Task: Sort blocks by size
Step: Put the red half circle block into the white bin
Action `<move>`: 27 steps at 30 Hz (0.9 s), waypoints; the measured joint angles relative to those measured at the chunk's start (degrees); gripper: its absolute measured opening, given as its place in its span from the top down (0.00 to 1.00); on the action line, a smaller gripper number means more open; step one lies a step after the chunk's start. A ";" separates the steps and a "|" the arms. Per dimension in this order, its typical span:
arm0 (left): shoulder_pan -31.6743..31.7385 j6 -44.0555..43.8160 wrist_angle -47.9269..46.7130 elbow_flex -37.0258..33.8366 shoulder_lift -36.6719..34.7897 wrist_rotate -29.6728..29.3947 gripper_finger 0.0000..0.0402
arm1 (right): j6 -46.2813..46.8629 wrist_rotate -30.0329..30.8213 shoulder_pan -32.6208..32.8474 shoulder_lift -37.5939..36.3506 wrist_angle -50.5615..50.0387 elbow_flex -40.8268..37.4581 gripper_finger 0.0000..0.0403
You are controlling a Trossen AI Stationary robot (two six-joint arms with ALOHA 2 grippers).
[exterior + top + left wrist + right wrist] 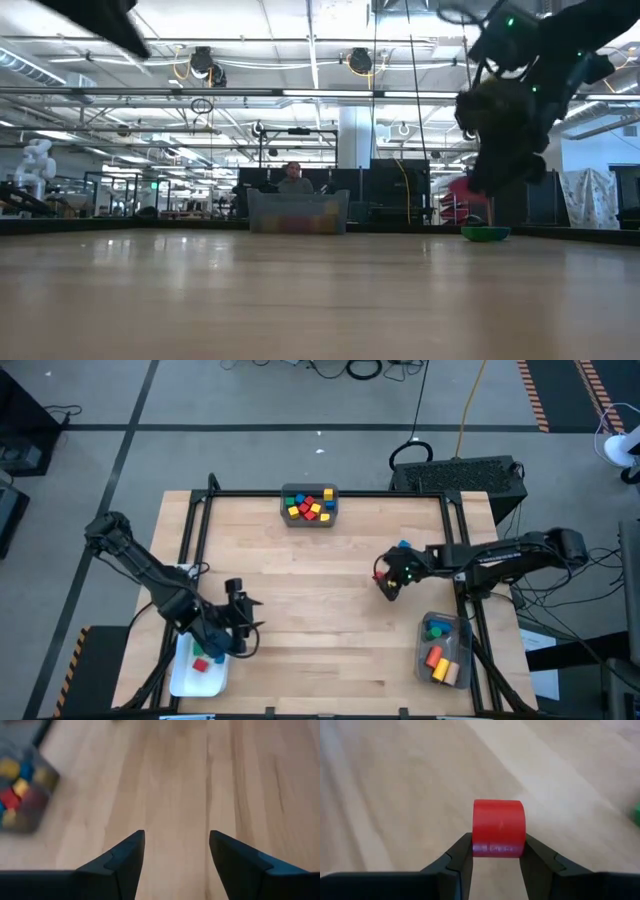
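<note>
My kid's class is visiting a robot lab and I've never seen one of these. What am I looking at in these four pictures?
Two robot arms work at a wooden table, sorting coloured blocks into bins. One picture looks down from above, one looks level across the table, and two come from cameras on the wrists. The right gripper holds a red block above the table. The left gripper is open and empty. A bin of mixed blocks sits at the far edge, a white bin and a clear bin at the near corners.
</note>
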 joint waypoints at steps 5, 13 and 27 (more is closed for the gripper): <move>2.50 13.37 9.91 0.00 1.30 -1.30 0.44 | 0.00 0.07 3.80 2.10 8.37 0.02 0.72; 7.37 30.98 23.56 -0.02 8.94 -1.75 0.44 | -0.09 0.07 8.72 10.36 21.25 0.04 0.72; 15.88 53.40 49.67 -0.02 22.60 2.97 0.44 | -1.76 -1.98 14.88 20.37 37.07 0.07 0.72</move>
